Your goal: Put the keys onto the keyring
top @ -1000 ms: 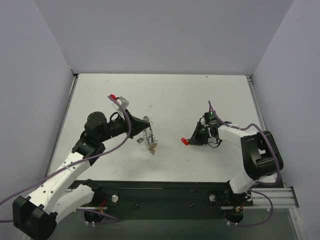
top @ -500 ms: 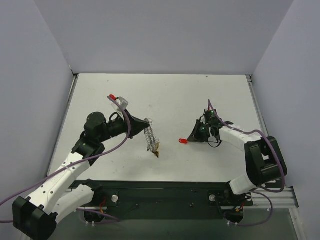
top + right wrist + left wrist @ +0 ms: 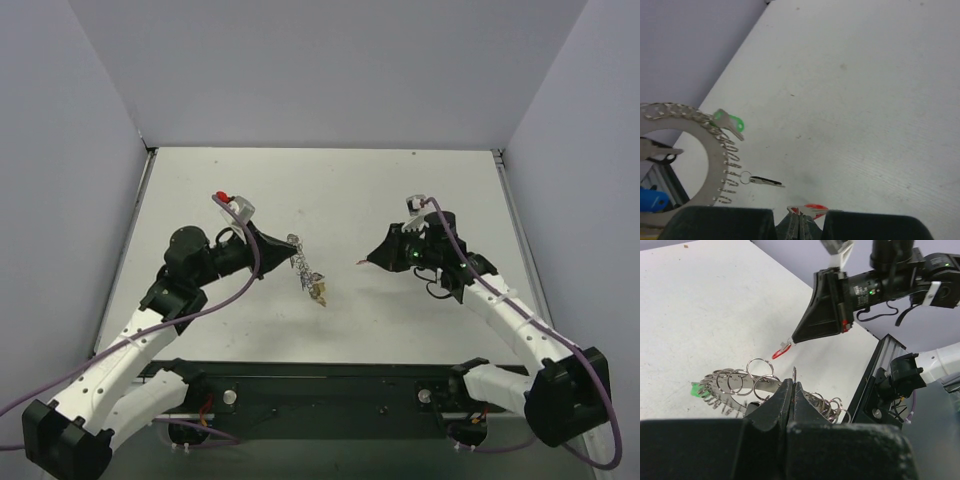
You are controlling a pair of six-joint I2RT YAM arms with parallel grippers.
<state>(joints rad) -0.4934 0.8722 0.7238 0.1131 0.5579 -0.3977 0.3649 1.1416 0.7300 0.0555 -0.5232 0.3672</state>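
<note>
Left of centre in the overhead view, the left gripper (image 3: 289, 246) has its fingers pressed together on the rim of a large silvery wire keyring (image 3: 300, 266), which is held up off the surface. A gold-yellow tag (image 3: 318, 291) dangles at the hoop's lower end. To the right, well apart from the hoop, the right gripper (image 3: 371, 261) is clamped on a tiny red-headed key (image 3: 780, 351), with its narrow tip pointing toward the keyring across a bare gap.

Both arms work over a matte white table (image 3: 400, 190), lightly scuffed and speckled. Plain pale grey walls (image 3: 330, 70) enclose it on three sides, and a black metal rail (image 3: 330, 385) runs along the bottom of the frame.

Up close, the keyring's rim is a flat metal band fringed with many small split rings that stand out like coils. At the left of the left wrist view, a green-headed key (image 3: 699, 389) hangs from it. In the right wrist view, a small dark-bladed key (image 3: 765, 181) hangs by a little ring just beside the rim. The grippers are black and wedge-shaped, tapering to thin points.
</note>
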